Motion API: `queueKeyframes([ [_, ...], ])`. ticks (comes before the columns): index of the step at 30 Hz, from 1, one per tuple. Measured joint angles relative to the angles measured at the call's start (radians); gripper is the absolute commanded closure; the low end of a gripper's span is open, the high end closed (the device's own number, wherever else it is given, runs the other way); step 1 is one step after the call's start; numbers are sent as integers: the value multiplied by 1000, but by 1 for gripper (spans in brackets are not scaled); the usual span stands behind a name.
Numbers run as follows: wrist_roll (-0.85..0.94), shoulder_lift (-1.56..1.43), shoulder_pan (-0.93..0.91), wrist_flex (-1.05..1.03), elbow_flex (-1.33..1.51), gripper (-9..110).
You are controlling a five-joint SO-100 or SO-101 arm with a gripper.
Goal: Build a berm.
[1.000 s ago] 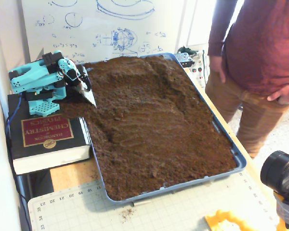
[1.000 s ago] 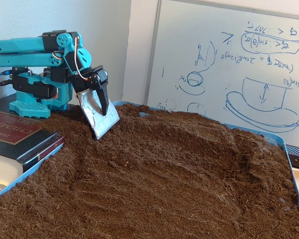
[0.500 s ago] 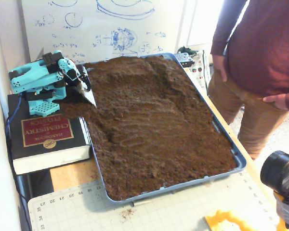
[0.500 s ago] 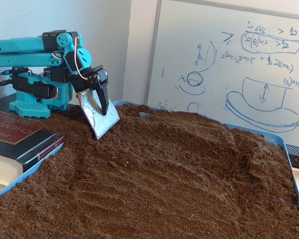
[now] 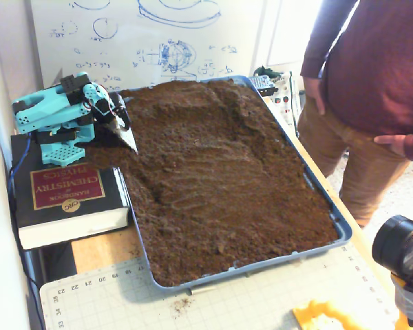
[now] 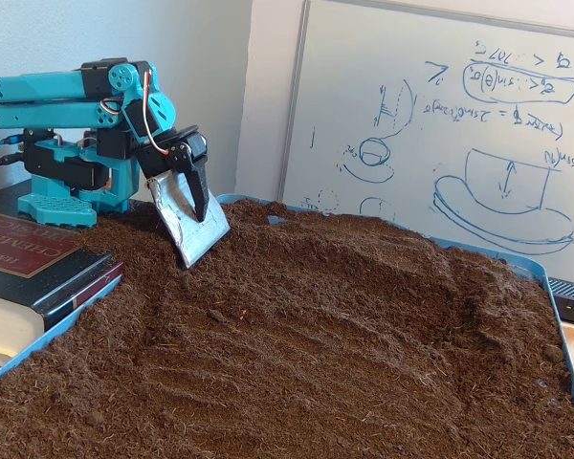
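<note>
Dark brown soil fills a blue tray (image 5: 339, 223). The berm (image 5: 251, 117) is a raised ridge of soil along the far and right side of the tray; in the low fixed view the berm (image 6: 383, 253) is a broad hump across the middle. The teal arm (image 5: 51, 113) is folded at the tray's far left corner. Its gripper (image 5: 126, 134) is shut on a silver foil-covered blade (image 6: 189, 225). In the low fixed view the gripper (image 6: 199, 215) points down, and the blade's lower edge touches the soil slope beside the arm.
The arm's base stands on a thick black and red book (image 5: 65, 199) left of the tray. A person (image 5: 372, 82) stands close to the tray's right side. A camera (image 5: 403, 251), a yellow object (image 5: 323, 317) and a cutting mat (image 5: 261, 302) lie in front. A whiteboard (image 6: 440, 124) stands behind.
The arm, blade and soil have not moved. Only the person at the right has shifted an arm slightly.
</note>
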State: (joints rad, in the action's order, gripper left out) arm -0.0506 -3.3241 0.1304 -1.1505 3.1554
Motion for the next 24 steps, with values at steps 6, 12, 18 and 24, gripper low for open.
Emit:
queueKeyframes([
  [6,0,0,0,0,0,101],
  [12,0,0,0,0,0,101],
  [18,0,3,0,0,0,101],
  [24,0,186,0,54,-28,101],
])
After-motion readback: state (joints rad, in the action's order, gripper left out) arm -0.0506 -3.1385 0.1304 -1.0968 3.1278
